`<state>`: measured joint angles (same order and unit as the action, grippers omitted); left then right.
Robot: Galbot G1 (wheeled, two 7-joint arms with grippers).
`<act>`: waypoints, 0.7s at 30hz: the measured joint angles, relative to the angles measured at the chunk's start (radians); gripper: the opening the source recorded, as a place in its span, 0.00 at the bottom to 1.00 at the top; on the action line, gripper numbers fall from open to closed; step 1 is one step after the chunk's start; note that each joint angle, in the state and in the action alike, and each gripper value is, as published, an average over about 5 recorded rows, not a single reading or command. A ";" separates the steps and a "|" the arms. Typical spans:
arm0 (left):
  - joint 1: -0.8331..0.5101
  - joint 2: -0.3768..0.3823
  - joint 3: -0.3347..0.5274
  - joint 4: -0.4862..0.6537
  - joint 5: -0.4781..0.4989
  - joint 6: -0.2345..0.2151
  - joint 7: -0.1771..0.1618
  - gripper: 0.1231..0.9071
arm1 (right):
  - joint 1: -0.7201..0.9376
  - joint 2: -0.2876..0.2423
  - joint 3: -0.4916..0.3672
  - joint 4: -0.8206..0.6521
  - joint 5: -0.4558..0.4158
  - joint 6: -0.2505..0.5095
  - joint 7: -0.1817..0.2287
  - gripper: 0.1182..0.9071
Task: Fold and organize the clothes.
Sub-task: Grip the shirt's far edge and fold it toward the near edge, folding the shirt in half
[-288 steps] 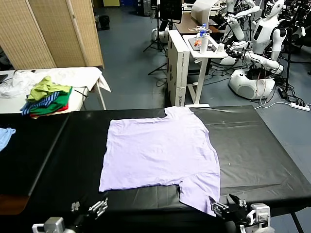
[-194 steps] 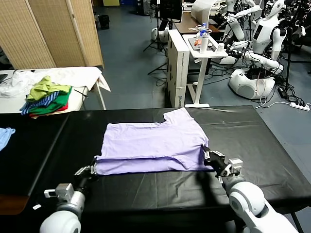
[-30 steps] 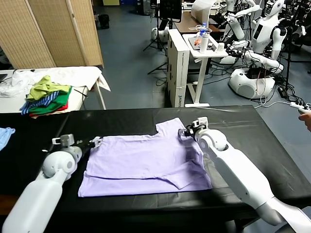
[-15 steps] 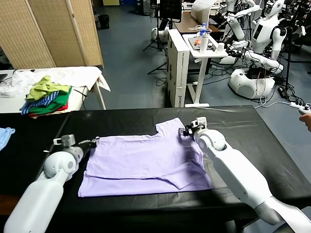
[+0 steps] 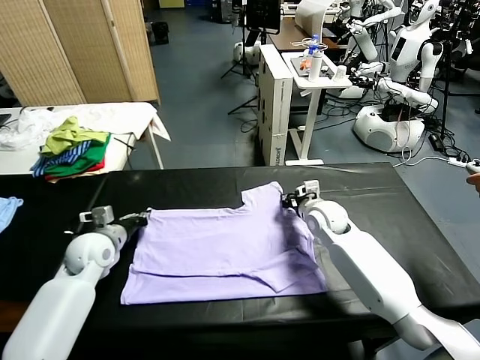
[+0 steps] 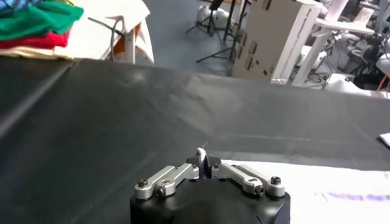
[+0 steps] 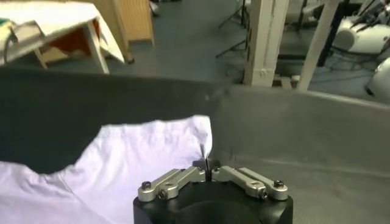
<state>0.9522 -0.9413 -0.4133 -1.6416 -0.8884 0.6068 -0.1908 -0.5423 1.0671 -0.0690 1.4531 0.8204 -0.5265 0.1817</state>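
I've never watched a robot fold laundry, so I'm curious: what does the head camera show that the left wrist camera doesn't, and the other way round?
Only the head view shows the whole lavender T-shirt folded over on the black table, both arms, and the right gripper shut on the shirt's far right corner. Only the left wrist view shows, close up, a sliver of fabric pinched between the left gripper's closed fingers. Both show the black table, the shirt's pale cloth, the left gripper at the shirt's far left corner, and the green and red garment heap on the side table.
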 joint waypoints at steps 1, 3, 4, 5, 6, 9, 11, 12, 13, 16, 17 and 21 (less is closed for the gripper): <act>0.007 0.004 -0.005 -0.012 -0.004 0.000 -0.001 0.12 | -0.007 -0.007 0.006 0.016 0.004 -0.002 0.001 0.04; 0.024 0.013 -0.016 -0.039 -0.009 0.000 -0.001 0.12 | -0.024 -0.023 0.018 0.050 0.014 -0.008 0.003 0.04; 0.034 0.018 -0.022 -0.054 -0.010 0.000 -0.002 0.12 | -0.033 -0.032 0.026 0.067 0.020 -0.012 0.004 0.04; 0.045 0.023 -0.029 -0.070 -0.012 0.000 -0.002 0.12 | -0.044 -0.042 0.034 0.086 0.026 -0.016 0.005 0.04; 0.057 0.028 -0.037 -0.087 -0.012 0.000 -0.002 0.12 | -0.056 -0.053 0.042 0.106 0.032 -0.021 0.006 0.03; 0.100 0.039 -0.063 -0.141 -0.010 0.000 -0.002 0.12 | -0.097 -0.088 0.070 0.166 0.047 -0.035 0.009 0.03; 0.134 0.042 -0.080 -0.179 -0.008 0.000 -0.002 0.12 | -0.126 -0.111 0.088 0.207 0.055 -0.047 0.015 0.03; 0.151 0.042 -0.089 -0.198 -0.007 0.000 -0.003 0.12 | -0.142 -0.123 0.097 0.229 0.059 -0.054 0.019 0.03; 0.168 0.043 -0.097 -0.218 -0.006 0.000 -0.004 0.12 | -0.157 -0.135 0.106 0.250 0.063 -0.061 0.023 0.03; 0.219 0.042 -0.119 -0.274 -0.004 0.001 -0.011 0.12 | -0.208 -0.171 0.136 0.315 0.074 -0.080 0.029 0.03; 0.235 0.042 -0.126 -0.292 -0.002 0.001 -0.014 0.12 | -0.226 -0.185 0.148 0.337 0.076 -0.086 0.030 0.03; 0.296 0.041 -0.154 -0.353 0.002 0.003 -0.021 0.12 | -0.301 -0.239 0.197 0.421 0.080 -0.105 0.030 0.03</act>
<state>1.2482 -0.9003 -0.5670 -1.9949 -0.8859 0.6093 -0.2114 -0.8437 0.8282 0.1280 1.8743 0.9006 -0.6312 0.2117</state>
